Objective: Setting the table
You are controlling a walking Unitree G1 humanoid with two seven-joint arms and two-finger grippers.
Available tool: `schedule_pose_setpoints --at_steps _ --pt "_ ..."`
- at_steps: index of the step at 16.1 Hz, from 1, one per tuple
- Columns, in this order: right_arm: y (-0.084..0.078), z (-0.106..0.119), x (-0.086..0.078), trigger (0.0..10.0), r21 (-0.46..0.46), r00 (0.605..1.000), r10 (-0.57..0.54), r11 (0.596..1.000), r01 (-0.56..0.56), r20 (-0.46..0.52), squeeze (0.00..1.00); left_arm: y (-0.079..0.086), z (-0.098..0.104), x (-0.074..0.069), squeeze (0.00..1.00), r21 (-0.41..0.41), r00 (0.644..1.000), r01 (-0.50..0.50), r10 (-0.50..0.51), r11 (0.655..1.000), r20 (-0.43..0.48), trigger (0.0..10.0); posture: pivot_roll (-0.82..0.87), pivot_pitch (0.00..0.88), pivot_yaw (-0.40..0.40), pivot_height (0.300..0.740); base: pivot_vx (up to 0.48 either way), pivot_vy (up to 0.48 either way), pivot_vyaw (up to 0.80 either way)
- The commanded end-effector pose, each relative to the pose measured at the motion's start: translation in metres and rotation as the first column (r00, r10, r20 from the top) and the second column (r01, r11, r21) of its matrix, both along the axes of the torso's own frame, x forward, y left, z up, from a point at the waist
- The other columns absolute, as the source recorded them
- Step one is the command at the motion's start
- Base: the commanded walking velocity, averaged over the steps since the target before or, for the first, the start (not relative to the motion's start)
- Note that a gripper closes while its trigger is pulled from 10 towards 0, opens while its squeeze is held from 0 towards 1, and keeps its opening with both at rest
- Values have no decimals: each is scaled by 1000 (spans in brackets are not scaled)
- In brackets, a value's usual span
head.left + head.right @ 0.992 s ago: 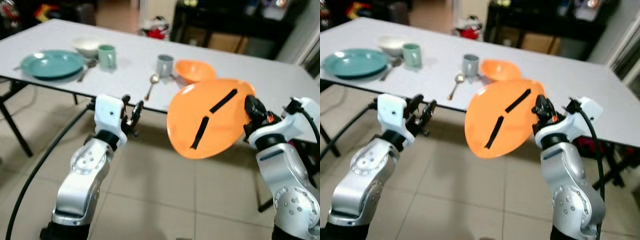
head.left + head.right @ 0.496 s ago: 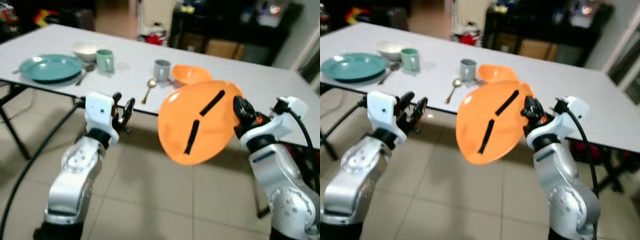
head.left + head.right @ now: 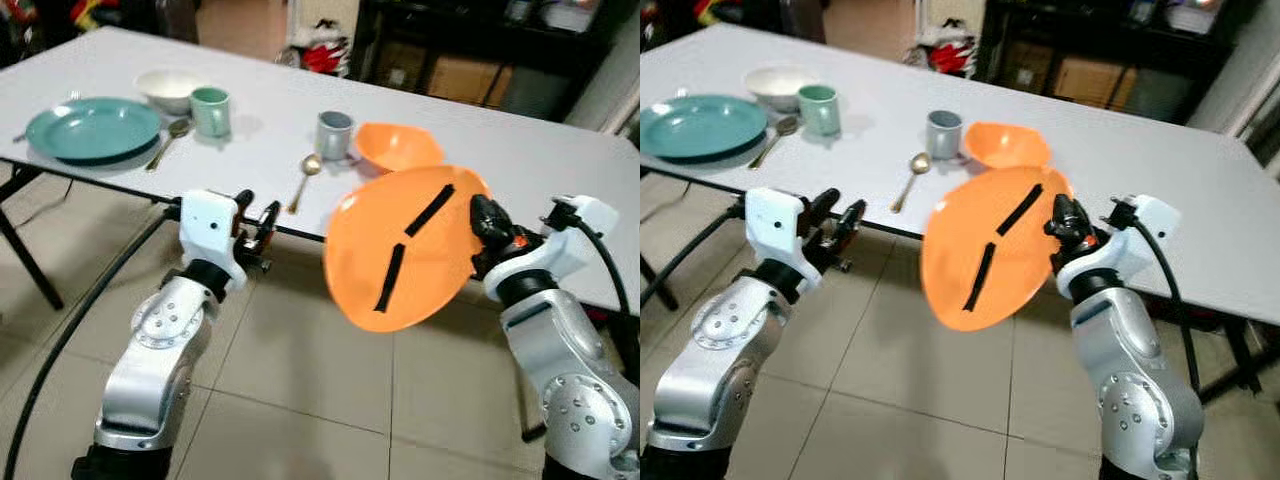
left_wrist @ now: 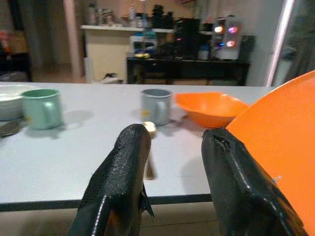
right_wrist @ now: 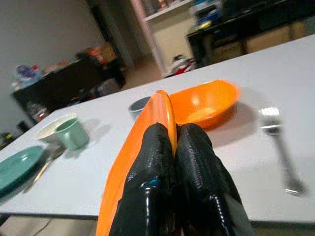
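On your left, the teal plate [image 3: 92,128] is already sitting by its mug [image 3: 211,110], while your left gripper [image 3: 256,222] is hanging open and empty near the table [image 3: 260,150] edge. On your right, the right gripper [image 3: 478,222] is pinching the orange plate [image 3: 405,247] by its rim, tilting it almost upright off the near edge, probably for carrying. It is showing two black strips, beside the orange bowl [image 3: 398,146] awaiting it.

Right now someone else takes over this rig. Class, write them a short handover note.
Right claw: shut on the orange plate's rim, plate tilted on edge, off the table, before its near edge.
Left claw: open, holding nothing, above table height, just off the near edge.
Done: teal plate, white bowl, green mug set; grey mug, spoon, orange bowl out.
Left: lay the orange plate at the second place.
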State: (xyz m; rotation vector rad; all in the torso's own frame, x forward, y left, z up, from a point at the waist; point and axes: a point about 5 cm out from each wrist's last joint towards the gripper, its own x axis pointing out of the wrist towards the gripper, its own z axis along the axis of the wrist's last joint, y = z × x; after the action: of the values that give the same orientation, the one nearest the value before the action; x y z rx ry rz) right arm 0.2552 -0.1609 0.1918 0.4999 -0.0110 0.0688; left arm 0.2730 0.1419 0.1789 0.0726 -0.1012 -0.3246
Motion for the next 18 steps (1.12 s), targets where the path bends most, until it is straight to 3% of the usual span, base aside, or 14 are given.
schedule_pose_setpoints --at_steps 1,3,7,18 --pt "1 8 0 10000 7 999 17 1000 -17 39 0 -1 0 0 0 -4 1000 9 -9 1000 -2 10000 9 0 -102 740 349 0 0" --pt "1 7 0 10000 5 999 19 1000 -19 36 0 -1 1 1 0 -4 1000 11 -11 1000 -1 10000 9 0 -102 740 352 0 0" --pt "3 6 0 10000 -2 999 28 1000 -28 28 0 -1 1 1 0 -1 1000 12 -12 1000 0 10000 9 0 -101 740 352 0 -689" --pt "4 4 -4 10000 16 999 25 1000 -26 26 0 0 1 1 0 20 999 39 -39 999 -7 10000 14 0 -86 740 335 0 0"
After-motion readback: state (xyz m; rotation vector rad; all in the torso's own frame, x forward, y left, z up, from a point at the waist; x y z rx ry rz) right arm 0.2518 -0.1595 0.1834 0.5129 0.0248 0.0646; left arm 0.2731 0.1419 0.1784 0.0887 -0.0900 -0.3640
